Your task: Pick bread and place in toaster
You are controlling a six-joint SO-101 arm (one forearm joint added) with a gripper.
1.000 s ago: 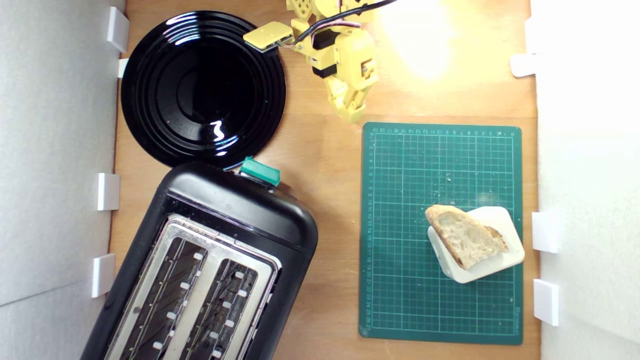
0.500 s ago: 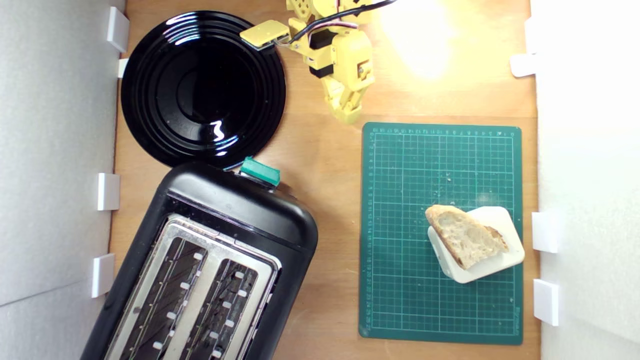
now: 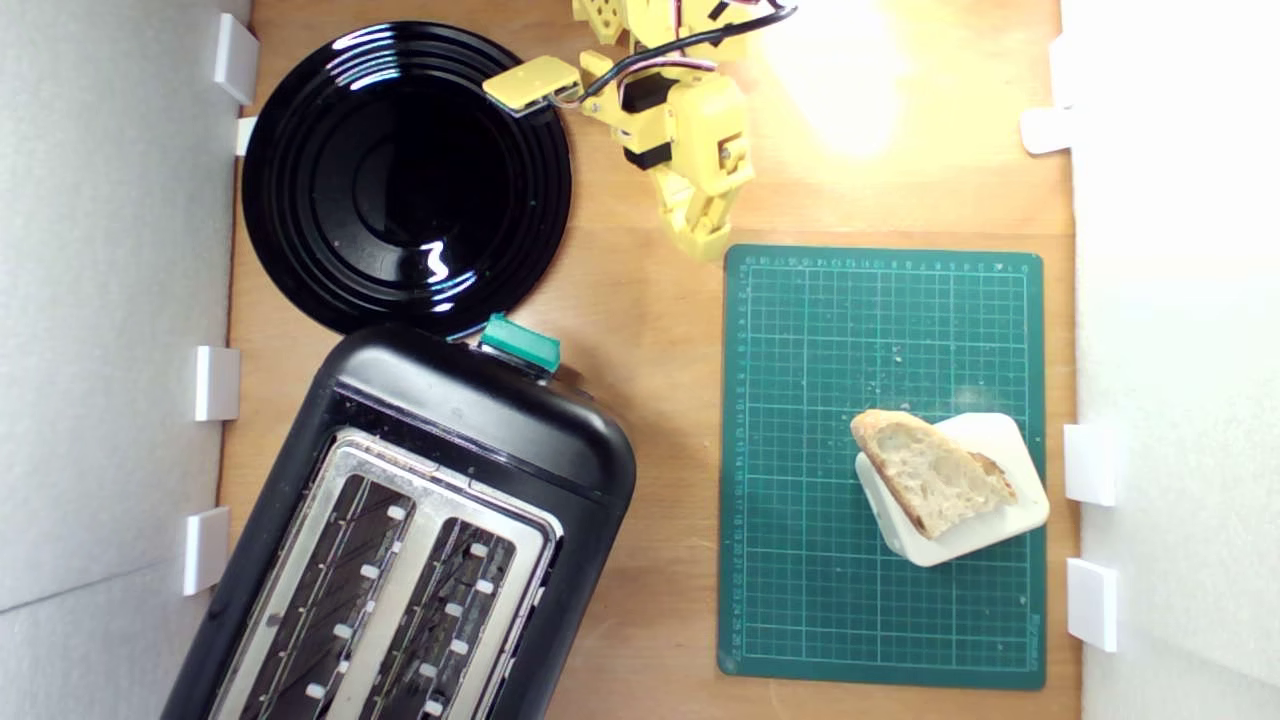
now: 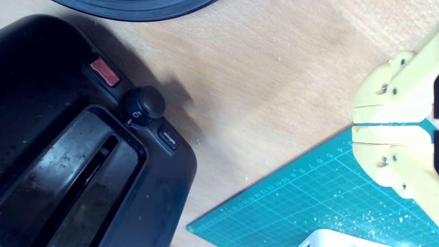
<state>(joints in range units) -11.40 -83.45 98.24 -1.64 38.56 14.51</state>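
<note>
Overhead and wrist views of the workspace. The bread (image 3: 930,477) is a roughly triangular slice with pale, holey crumb and a brown crust along its edges; it lies flat, crumb side up, on a cream rounded-corner box (image 3: 990,530), one pointed end overhanging the box's edge. It sits well apart from the gripper (image 3: 706,240), farther out from the arm and toward the exterior view's right. The box rests on a green cutting mat (image 3: 800,400) printed with a pale grid and edge numerals and speckled with crumbs; in the exterior view the gripper's tip lies just off the mat's nearest corner, and in the wrist view it overlaps the mat's edge.

The gripper, of yellow plastic, is clenched and empty: in the wrist view (image 4: 356,124) its two jaws meet along a thin seam with nothing between them.

The toaster (image 3: 450,480), black with a silver two-slot top plate and a green lever knob (image 3: 520,342), stands angled on the table, away from the gripper toward the exterior view's left. A glossy round black plate (image 3: 300,160) lies beside the arm on that same side.

The surface is a light wooden table (image 3: 640,330), brightly lit near the arm's base. White panels bound it on both sides, with small white blocks (image 3: 215,383) along their edges.
</note>
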